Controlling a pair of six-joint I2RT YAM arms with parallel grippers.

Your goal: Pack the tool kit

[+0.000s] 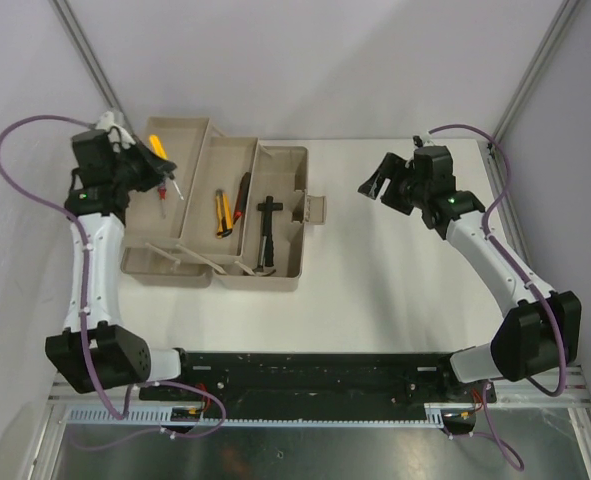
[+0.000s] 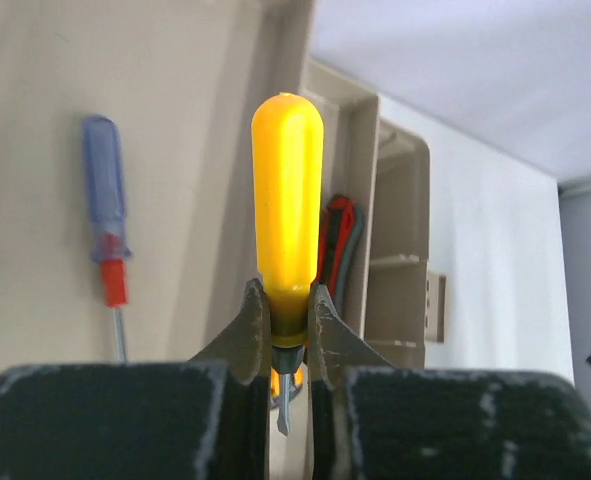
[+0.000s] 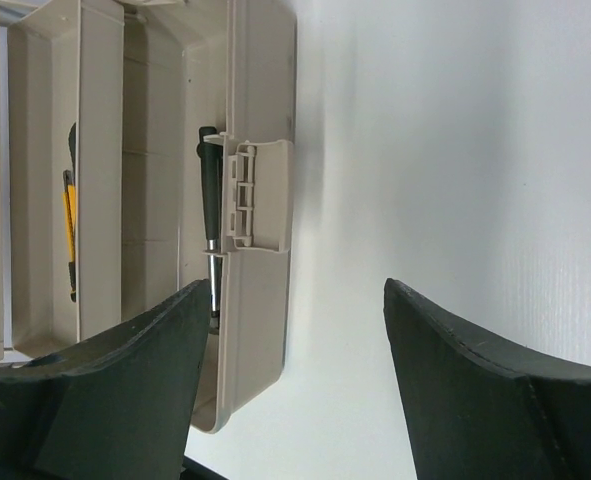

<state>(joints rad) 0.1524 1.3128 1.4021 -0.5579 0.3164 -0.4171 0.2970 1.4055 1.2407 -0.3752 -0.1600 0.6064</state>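
Pinched tight, the jaws of the left gripper (image 2: pixel 287 322) clamp the yellow screwdriver (image 2: pixel 287 190) at its collar, handle pointing out past the fingers and blade tip back toward the wrist. It hangs over the leftmost compartment of the open toolbox (image 1: pixel 275 283), its long axis roughly in line with the blue-and-red screwdriver (image 2: pixel 105 205) lying just to one side on the floor below. By my reckoning the drop is straight down beside that one. Outward, the middle tray holds the utility knife (image 1: pixel 220 212) and the red-handled tool (image 1: pixel 242 195); the hammer (image 1: pixel 267 230) lies in the right bin, by the latch (image 3: pixel 260 195). Well apart, the right gripper (image 3: pixel 295 330) hovers with jaws spread and empty over bare white table (image 1: pixel 395 290).
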